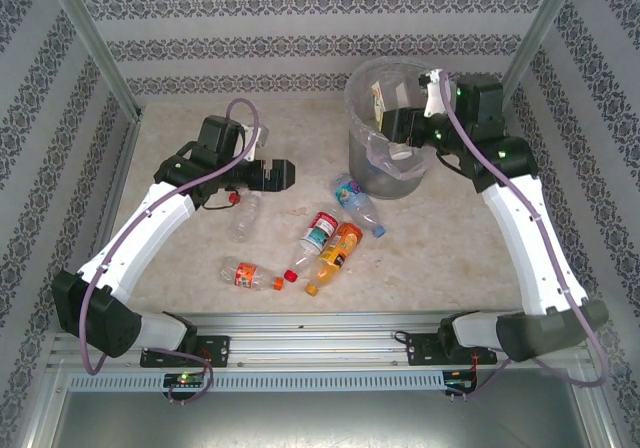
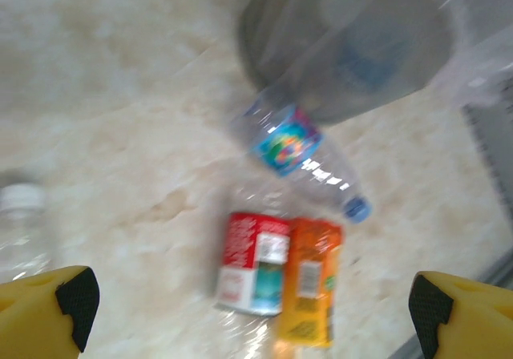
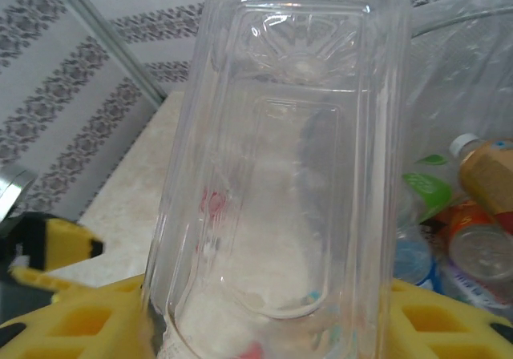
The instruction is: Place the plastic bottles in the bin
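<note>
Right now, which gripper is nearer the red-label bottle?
Left. The left gripper is beyond and left of the red-label bottle; the right gripper is over the bin, holding a clear bottle.

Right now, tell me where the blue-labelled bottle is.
In the top external view the blue-labelled bottle lies right of centre, just in front of the bin, with the red-labelled bottle and the orange bottle nearest, toward the arms.

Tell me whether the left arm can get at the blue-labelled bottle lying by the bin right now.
Probably yes. The left gripper is open and faces the blue-labelled bottle across bare table; only the bin close behind it crowds the approach. The right gripper holds a clear bottle.
</note>
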Robot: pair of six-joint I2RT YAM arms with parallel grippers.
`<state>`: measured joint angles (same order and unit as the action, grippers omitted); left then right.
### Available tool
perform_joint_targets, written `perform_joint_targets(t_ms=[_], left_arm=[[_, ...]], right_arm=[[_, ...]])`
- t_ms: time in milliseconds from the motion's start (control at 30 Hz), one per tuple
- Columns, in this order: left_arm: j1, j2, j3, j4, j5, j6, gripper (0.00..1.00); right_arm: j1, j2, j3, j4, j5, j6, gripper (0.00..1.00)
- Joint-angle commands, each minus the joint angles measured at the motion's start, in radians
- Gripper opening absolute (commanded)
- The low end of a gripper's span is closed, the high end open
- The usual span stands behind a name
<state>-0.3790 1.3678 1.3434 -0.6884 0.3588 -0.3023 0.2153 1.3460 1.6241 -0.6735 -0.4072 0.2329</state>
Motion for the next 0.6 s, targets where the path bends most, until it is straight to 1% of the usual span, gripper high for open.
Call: perform_joint_targets(t_ms=[0,167,333,467,567], left_arm=[[0.006,-0.011,-0.023,-0.129,-0.101,0.168,1.0],[0.006,0.037,-0.042,-0.161,-0.108,0.186,1.0],[0.006,0.083,-0.066,-0.172,-0.159,0.164,1.0],[0.005,0.109,-0.088,-0.167,-0.178,0.144,1.0],[0.005,0.116,-0.106,-0.158,-0.182,0.126,1.0]], right_arm=[[-0.03,0.087,0.105,-0.079,0.013,-0.061,0.53],[-0.047,0.26,0.313,-0.187,0.006,-0.108,0.55],[-0.053,0.43,0.498,-0.295,0.058,-0.144,0.56],[-0.051,0.53,0.593,-0.359,0.074,-0.167,0.56],[-0.051,0.564,0.603,-0.367,0.077,-0.175,0.58]])
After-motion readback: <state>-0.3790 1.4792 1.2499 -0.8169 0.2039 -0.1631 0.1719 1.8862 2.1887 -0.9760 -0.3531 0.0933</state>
